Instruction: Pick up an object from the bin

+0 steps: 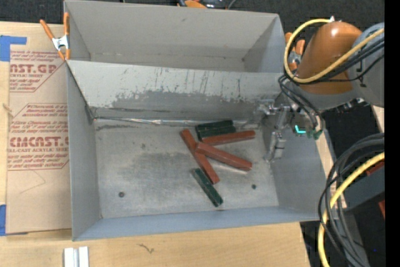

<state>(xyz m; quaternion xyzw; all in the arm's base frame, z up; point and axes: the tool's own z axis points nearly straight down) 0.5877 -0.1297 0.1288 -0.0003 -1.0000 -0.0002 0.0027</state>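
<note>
Close to the bin's right wall, about midway between its back and front edges, the gripper hangs over bare floor. Whether it is spread or clenched I cannot tell from this angle, and nothing can be seen in its grasp. Above it sit the wrist's orange cover and looping yellow cables, which reach over the bin's right rim.

Just to its left lie the right-hand tips of two bars. The upper red-brown bar runs nearly level, and the lower red-brown bar slants down toward the right wall; both appear to stop short of the gripper. A dark green bar lies along the upper one's back side, touching it. A third red-brown bar crosses diagonally from the middle of the floor toward the front, passing under or against the lower one. A second dark green bar rests nearest the front edge, at that diagonal bar's lower end.
</note>
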